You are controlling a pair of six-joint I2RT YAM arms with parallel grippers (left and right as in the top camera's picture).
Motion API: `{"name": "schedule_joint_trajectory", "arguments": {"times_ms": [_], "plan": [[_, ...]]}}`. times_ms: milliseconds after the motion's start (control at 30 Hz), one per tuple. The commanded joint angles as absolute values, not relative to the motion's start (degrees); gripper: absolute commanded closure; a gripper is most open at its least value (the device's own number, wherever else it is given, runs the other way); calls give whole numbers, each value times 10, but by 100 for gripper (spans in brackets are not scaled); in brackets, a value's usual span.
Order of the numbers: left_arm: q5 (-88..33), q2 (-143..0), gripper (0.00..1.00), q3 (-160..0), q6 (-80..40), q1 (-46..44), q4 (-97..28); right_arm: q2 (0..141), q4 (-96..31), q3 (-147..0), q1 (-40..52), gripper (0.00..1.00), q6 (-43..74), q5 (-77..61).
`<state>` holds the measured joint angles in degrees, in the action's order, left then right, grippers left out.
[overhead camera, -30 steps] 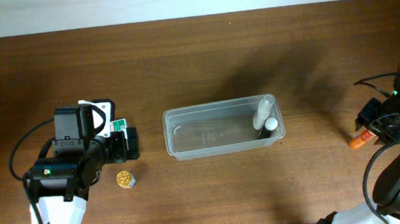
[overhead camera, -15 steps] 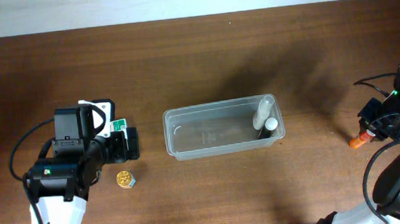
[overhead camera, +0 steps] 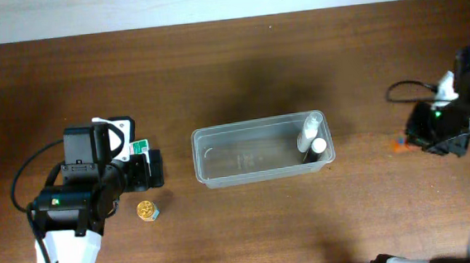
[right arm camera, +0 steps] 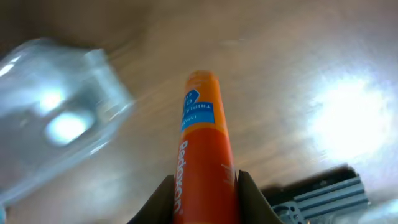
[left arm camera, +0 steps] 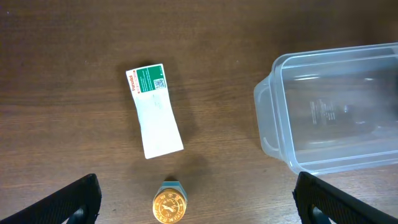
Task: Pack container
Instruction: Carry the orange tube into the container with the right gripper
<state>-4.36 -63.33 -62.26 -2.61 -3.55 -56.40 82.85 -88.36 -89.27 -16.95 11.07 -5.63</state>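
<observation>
Overhead, I count one container [overhead camera: 221,170]: a clear, shallow tub with rounded corners and a rim, mid-surface [overhead camera: 231,74], with one white bottle and one white-capped black bottle at its right end.

Left wrist: my left tool [left arm camera: 196,190] stands apart, gripping nothing. Below it lie one white sachet [left arm camera: 155,112] and one gold-topped piece [left arm camera: 170,205], with the container to their right.

Right wrist: my right tool [right arm camera: 205,199] is clamped on one orange tube [right arm camera: 202,137], and the container is a blur beyond.
</observation>
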Motion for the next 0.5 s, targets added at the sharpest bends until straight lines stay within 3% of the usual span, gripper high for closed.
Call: {"name": "schedule_joint_trajectory", "arguments": {"times_ms": [0, 267, 467], "plan": [[-50, -634, 0, -633, -21, -32, -565, 783, -905, -956, -84, 80, 94, -73], [-50, -634, 1, -633, -21, -32, -565, 798, -882, -1007, 126, 79, 114, -69], [-50, -634, 1, -633, -21, -32, -565, 896, -840, -1007, 182, 79, 125, -38]]}}
